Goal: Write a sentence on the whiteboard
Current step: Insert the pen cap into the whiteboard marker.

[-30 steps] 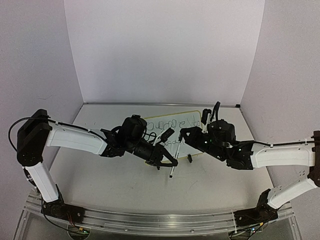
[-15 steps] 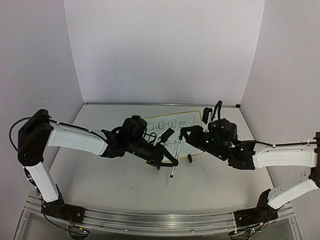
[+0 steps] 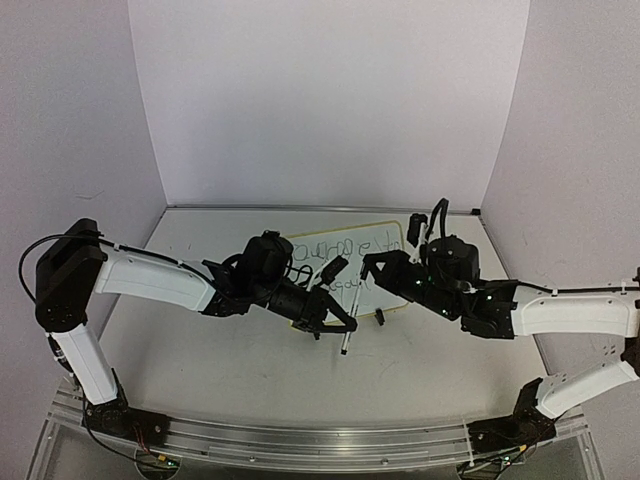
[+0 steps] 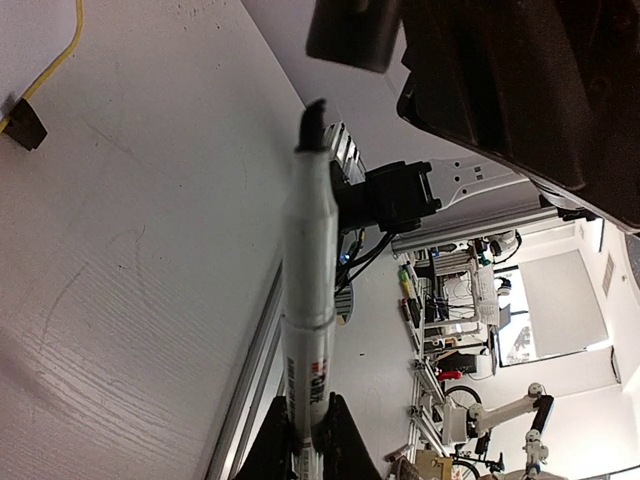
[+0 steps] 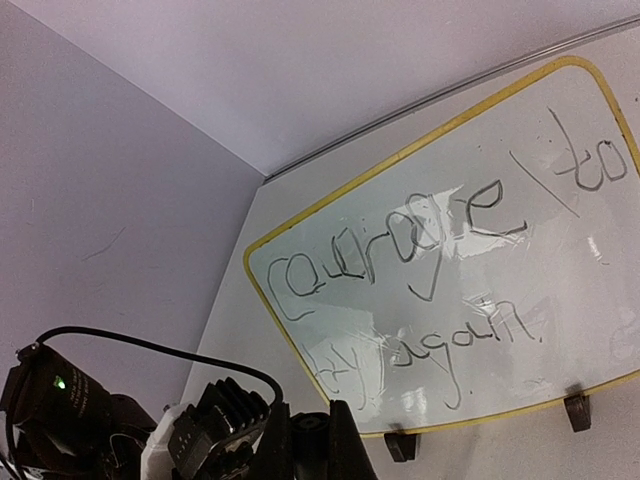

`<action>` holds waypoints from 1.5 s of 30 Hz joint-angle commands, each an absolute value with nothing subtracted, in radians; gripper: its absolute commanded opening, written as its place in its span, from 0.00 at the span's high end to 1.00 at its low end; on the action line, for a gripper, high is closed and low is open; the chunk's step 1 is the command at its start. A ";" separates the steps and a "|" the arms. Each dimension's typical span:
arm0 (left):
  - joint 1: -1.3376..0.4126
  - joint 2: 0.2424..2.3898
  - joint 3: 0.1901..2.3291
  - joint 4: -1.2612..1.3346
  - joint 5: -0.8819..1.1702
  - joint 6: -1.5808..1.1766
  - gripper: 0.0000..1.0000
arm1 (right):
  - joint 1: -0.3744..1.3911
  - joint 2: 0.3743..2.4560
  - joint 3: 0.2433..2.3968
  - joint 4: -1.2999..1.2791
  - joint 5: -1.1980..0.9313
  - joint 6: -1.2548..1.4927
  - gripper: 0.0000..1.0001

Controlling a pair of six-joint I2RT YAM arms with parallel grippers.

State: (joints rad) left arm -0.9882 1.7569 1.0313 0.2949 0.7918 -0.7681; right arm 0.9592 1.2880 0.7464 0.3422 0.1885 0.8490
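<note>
I am looking at the whiteboard (image 3: 372,298) sitting mid-bench (image 3: 200,350) between the two arms. Its long axis is running left to right, with the right end angled a little toward the far wall. The sentence (image 3: 335,247) is running along that long axis, with the tops of the letters facing the far wall, so it is reading upright from the arms' side.

In the right wrist view the whiteboard (image 5: 600,300) is showing its thin yellow rim and two black clip feet (image 5: 400,445) on the near edge. The sentence (image 5: 420,235) is reading "courage", then a slanted stroke, then "to" on the upper line. "try again." is sitting on the lower one.

My left pincer (image 3: 340,322) is clamping a white marker (image 3: 348,325) just in front of the board's near edge. The marker's long axis is running roughly near to far, and its dark tip is pointing up toward my right pincer. In the left wrist view the left pincer (image 4: 305,440) is gripping the marker (image 4: 308,290) at the barrel. The black and red print there is too cut off for me to read.

My right pincer (image 3: 368,265) is hanging over the board, closed on the marker's black cap.
</note>
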 commanded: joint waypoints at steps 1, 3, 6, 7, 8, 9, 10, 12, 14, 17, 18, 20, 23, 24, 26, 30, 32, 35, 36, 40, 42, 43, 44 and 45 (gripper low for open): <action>-0.988 1.756 1.024 0.339 0.799 -0.778 1.00 | 0.964 1.299 0.795 0.333 0.168 0.835 1.00; -0.988 1.755 1.024 0.339 0.799 -0.778 1.00 | 0.964 1.300 0.798 0.332 0.165 0.832 1.00; -0.988 1.755 1.026 0.339 0.799 -0.778 1.00 | 0.964 1.306 0.801 0.330 0.163 0.828 1.00; -0.989 1.756 1.026 0.339 0.799 -0.778 1.00 | 0.964 1.308 0.802 0.330 0.160 0.827 1.00; -0.989 1.756 1.026 0.339 0.799 -0.778 1.00 | 0.964 1.310 0.804 0.330 0.156 0.826 1.00; -0.989 1.757 1.027 0.340 0.799 -0.778 1.00 | 0.963 1.312 0.806 0.330 0.153 0.826 1.00; -0.988 1.757 1.026 0.340 0.798 -0.779 1.00 | 0.964 1.314 0.808 0.330 0.149 0.825 1.00; -0.988 1.757 1.026 0.341 0.798 -0.780 1.00 | 0.964 1.319 0.811 0.325 0.144 0.822 1.00; -0.988 1.755 1.026 0.341 0.797 -0.781 1.00 | 0.964 1.321 0.809 0.321 0.145 0.822 1.00; -0.988 1.753 1.024 0.341 0.794 -0.781 1.00 | 0.964 1.318 0.803 0.321 0.149 0.825 1.00; -0.988 1.753 1.023 0.341 0.794 -0.781 1.00 | 0.964 1.317 0.802 0.320 0.148 0.825 1.00; -0.988 1.751 1.023 0.342 0.792 -0.782 1.00 | 0.964 1.315 0.802 0.319 0.147 0.824 1.00; -0.988 1.750 1.021 0.342 0.790 -0.782 1.00 | 0.964 1.308 0.796 0.316 0.153 0.825 1.00; -0.988 1.749 1.020 0.342 0.789 -0.782 1.00 | 0.964 1.304 0.793 0.315 0.155 0.825 1.00; -0.988 1.747 1.019 0.344 0.786 -0.784 1.00 | 0.964 1.295 0.791 0.314 0.154 0.822 1.00; -0.988 1.744 1.018 0.349 0.779 -0.786 1.00 | 0.964 1.287 0.791 0.307 0.140 0.810 1.00; -0.988 1.744 1.019 0.352 0.776 -0.786 1.00 | 0.964 1.287 0.794 0.298 0.130 0.803 1.00; -0.988 1.743 1.018 0.357 0.773 -0.788 1.00 | 0.964 1.288 0.793 0.287 0.130 0.800 1.00; -0.988 1.742 1.017 0.357 0.773 -0.788 1.00 | 0.964 1.287 0.791 0.286 0.133 0.802 1.00; -0.988 1.737 1.012 0.357 0.771 -0.790 1.00 | 0.964 1.282 0.786 0.285 0.148 0.804 1.00; -0.988 1.734 1.012 0.357 0.772 -0.789 1.00 | 0.964 1.282 0.785 0.285 0.152 0.805 1.00; -0.988 1.734 1.013 0.358 0.773 -0.788 1.00 | 0.964 1.281 0.784 0.285 0.157 0.807 1.00; -0.988 1.735 1.013 0.359 0.775 -0.788 1.00 | 0.964 1.280 0.782 0.285 0.164 0.809 1.00; -0.988 1.736 1.013 0.360 0.778 -0.789 1.00 | 0.964 1.278 0.781 0.285 0.173 0.813 1.00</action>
State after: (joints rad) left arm -0.9882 1.7569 1.0183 0.2996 0.7822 -0.7864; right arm 0.9592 1.3041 0.7704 0.2901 0.1420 0.8147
